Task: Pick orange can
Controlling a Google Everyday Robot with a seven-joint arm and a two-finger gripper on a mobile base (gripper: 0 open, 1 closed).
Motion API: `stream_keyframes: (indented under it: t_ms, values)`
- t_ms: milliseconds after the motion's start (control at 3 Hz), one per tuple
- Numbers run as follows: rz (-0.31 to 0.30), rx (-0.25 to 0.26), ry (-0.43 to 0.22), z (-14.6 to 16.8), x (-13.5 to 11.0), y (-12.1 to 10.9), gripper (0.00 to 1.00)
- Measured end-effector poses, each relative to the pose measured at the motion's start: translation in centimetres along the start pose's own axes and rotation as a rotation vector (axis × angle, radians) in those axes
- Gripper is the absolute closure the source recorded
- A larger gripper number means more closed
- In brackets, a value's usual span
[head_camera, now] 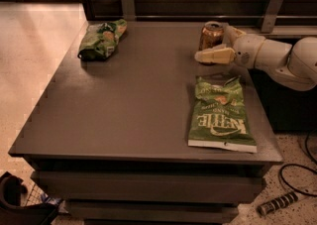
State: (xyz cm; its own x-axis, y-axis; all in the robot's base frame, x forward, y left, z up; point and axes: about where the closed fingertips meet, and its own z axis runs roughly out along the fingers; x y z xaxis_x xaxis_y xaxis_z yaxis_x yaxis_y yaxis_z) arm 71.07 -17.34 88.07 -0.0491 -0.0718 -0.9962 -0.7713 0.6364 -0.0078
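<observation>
The small orange-gold metal drink can (213, 30) stands upright near the far right edge of the dark flat-topped table (124, 115). The cream two-finger gripper (212, 42) reaches in from the right with its jaws spread apart, not clamped. One finger crosses in front of the can's lower part and the other sits just behind it, so the can stands between them. A flat green chip bag (221, 115) lies nearer; a crumpled green bag (102, 38) rests far left
</observation>
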Motion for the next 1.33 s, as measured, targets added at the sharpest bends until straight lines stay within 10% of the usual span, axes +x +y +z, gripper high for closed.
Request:
stream_keyframes:
  t_ms: [1333]
  values:
    - [0.003,-0.018,-0.001,1.03,0.03,0.67,0.93]
